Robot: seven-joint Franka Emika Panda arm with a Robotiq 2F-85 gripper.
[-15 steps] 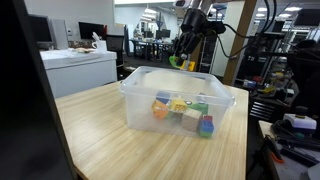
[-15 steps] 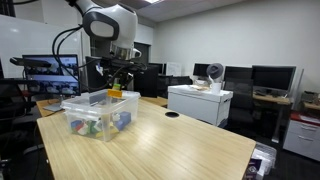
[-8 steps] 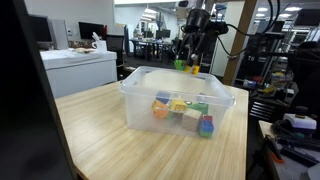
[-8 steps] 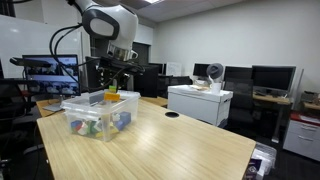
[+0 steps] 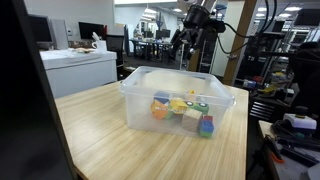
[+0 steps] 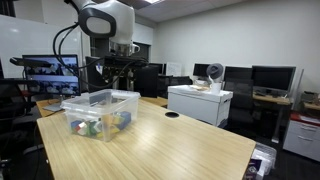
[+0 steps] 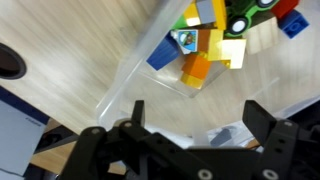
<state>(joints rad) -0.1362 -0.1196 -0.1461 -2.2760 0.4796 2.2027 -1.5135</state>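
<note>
Hovering end effector (image 5: 194, 48), jaws wide, empty | clear plastic bin (image 5: 140, 108) | blocky multicoloured toys (image 5: 182, 106) inside

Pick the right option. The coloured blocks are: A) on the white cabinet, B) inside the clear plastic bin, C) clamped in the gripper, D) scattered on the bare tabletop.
B: the coloured blocks show through the walls of the clear plastic bin on the table, and in the wrist view the gripper stands open with nothing between its jaws.
</note>
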